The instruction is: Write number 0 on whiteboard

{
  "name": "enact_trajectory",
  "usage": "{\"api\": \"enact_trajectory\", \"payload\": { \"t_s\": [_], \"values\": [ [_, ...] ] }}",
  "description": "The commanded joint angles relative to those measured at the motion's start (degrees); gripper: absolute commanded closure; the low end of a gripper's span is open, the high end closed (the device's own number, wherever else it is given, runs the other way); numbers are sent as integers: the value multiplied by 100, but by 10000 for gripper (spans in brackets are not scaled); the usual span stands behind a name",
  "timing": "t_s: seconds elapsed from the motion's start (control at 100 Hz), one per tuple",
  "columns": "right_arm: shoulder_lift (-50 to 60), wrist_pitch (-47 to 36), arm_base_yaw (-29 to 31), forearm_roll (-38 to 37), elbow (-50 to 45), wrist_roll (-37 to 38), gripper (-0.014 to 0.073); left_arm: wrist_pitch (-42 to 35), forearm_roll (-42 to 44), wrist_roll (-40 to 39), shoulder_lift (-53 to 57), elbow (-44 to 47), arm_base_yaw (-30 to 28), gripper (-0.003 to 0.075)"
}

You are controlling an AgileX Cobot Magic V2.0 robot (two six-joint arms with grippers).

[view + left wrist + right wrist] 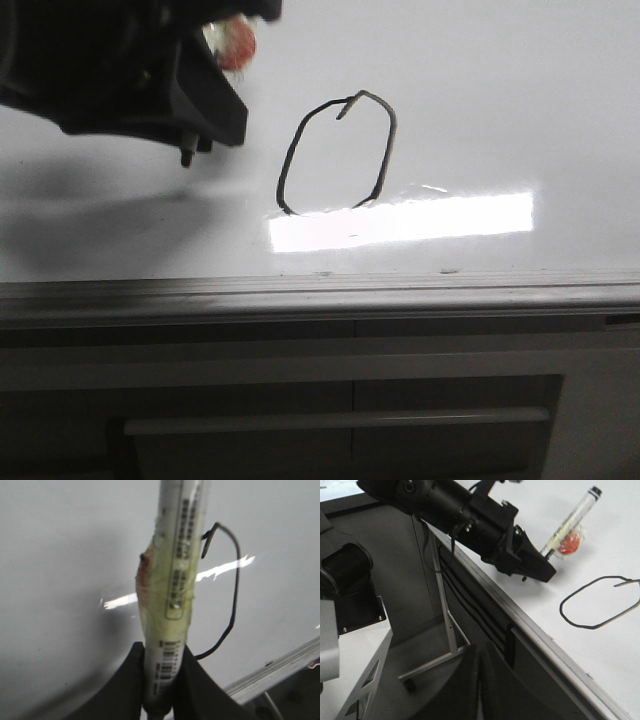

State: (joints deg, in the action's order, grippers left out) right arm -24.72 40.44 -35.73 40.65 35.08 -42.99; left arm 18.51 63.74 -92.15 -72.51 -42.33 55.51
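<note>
The number 0 (289,160) is a thin black oval outline on the whiteboard (500,100), its line ends overlapping at the top. My left gripper (164,680) is shut on a marker (175,580) wrapped in yellowish tape with a red patch. In the front view that gripper (190,110) hangs dark at the upper left, just left of the oval. The right wrist view shows the marker (570,522) stretching out over the board beyond the number 0 (561,611). Whether its tip touches the board cannot be told. My right gripper (479,680) is shut and holds nothing, off the board's edge.
A bright rectangular glare patch (400,222) lies just below the oval. The board's grey metal rail (320,295) runs along its near edge, with a dark grey panelled cabinet (330,420) under it. A metal frame leg (451,630) stands on the floor beside the cabinet.
</note>
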Motion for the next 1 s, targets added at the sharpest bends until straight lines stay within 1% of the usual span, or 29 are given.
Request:
{"api": "enact_trajectory", "payload": {
  "t_s": [0.0, 0.04, 0.14, 0.25, 0.52, 0.78, 0.99],
  "values": [
    [-13, -306, 36, 337, 124, 29, 657, -32, 123, -100, -112, -140, -17, 740],
    [-13, -283, 36, 365, 124, 29, 657, 63, 109, -238, -200, -140, -17, 740],
    [-13, -243, 36, 374, 124, 38, 657, 378, 109, -896, -307, -140, -17, 740],
    [-13, -233, 36, 388, 124, 42, 657, 612, 263, -1251, -358, -140, -22, 740],
    [-13, -233, 36, 388, 124, 42, 657, 661, 372, -1254, -370, -140, -32, 740],
    [-13, -327, 36, 388, 88, 42, 657, 627, 408, -1254, -370, -140, -450, 740],
    [-13, -338, 36, 375, 77, 42, 657, 562, 408, -1254, -370, -140, -492, 740]
  ]
}}
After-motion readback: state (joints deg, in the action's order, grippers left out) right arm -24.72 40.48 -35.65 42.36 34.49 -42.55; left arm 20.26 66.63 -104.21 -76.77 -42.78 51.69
